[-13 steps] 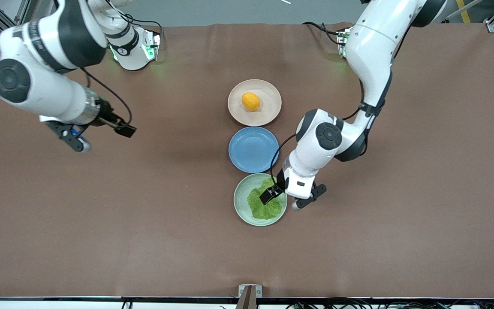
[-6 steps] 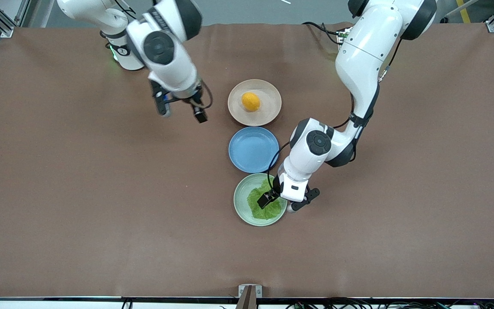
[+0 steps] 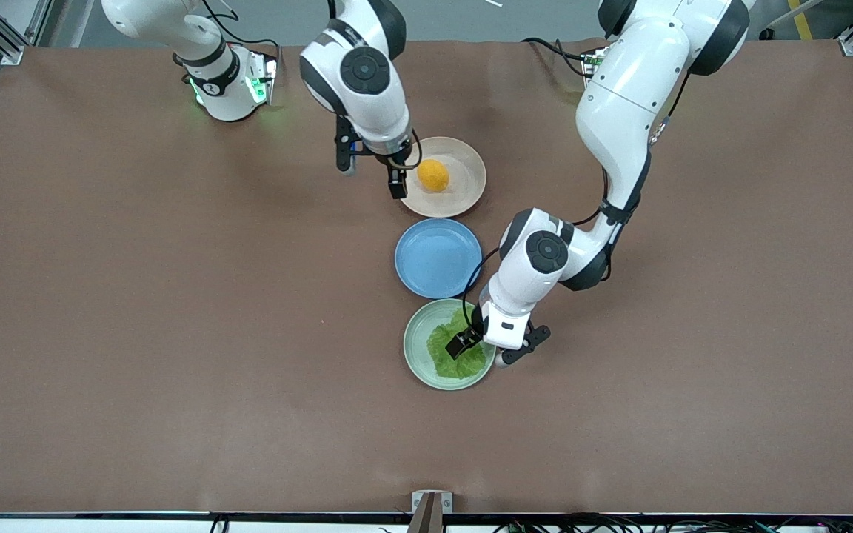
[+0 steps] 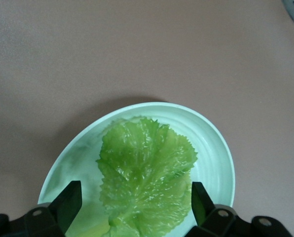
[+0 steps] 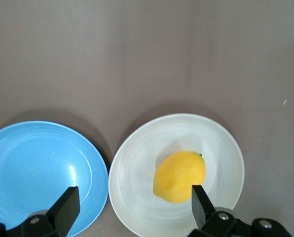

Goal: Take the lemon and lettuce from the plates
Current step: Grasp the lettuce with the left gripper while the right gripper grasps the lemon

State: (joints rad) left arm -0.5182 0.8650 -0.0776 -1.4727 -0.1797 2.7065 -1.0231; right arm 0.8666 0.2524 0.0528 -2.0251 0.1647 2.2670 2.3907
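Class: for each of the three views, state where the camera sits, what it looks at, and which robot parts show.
Front: high across the table, facing both arms and three plates.
Left wrist: on the left arm, above the lettuce on the mint plate; open end effector.
Right wrist: above the lemon on the beige plate; open end effector.
Shared with front: lettuce, lemon.

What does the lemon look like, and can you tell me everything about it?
The lemon is a small orange-yellow oval with a smooth, slightly shiny skin and a little nub with a dark speck at one end. It lies on its side, whole, near the middle of the beige-pink plate, the plate farthest from the front camera. Only the plate touches it. The right tool hangs open over the plate's rim beside the lemon, not gripping it.
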